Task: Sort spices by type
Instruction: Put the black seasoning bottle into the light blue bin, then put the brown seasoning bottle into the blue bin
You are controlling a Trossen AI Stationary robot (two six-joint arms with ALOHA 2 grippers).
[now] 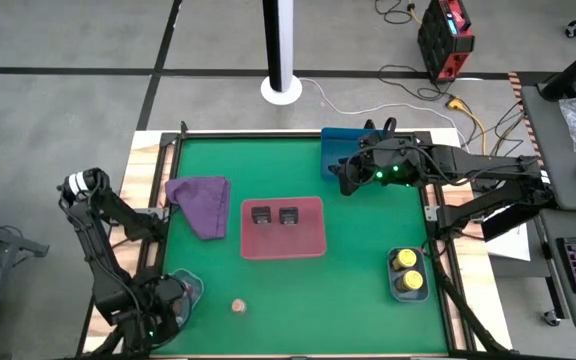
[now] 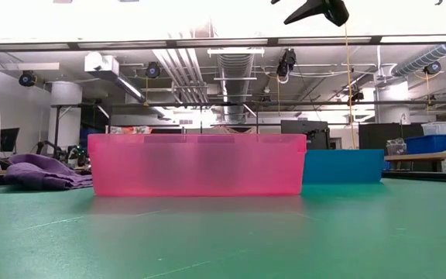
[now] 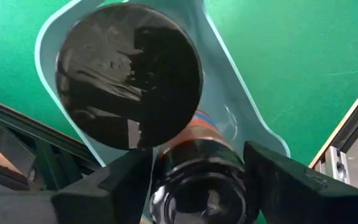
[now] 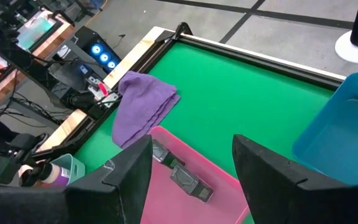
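My left gripper (image 1: 173, 300) is at the table's near left corner over a pale grey-blue tray (image 1: 190, 287), opening around a dark brownish shaker (image 3: 199, 163). A second dark shaker (image 3: 129, 74) stands in that tray beside it. Two black square tins (image 1: 274, 215) lie in the red tray (image 1: 283, 245). Two yellow-capped jars (image 1: 405, 271) stand in a small tray at the near right. One pale tan jar (image 1: 238, 305) stands on the green mat; the other is hidden. My right gripper (image 1: 346, 178) hangs open and empty, high beside the blue tray (image 1: 340, 145). My left gripper has the dark shaker's body (image 3: 219, 146), just below its cap, between its two opening fingers (image 3: 126, 186), one on each side. The fingers come from above, pointing down. The shaker stands upright between the fingers over the tray; whether its base touches the tray is hidden.
A crumpled purple cloth (image 1: 203, 205) lies left of the red tray. The table's raised frame (image 1: 173, 150) runs around the mat. Open green mat lies between the red tray and the near edge, and right of the red tray.
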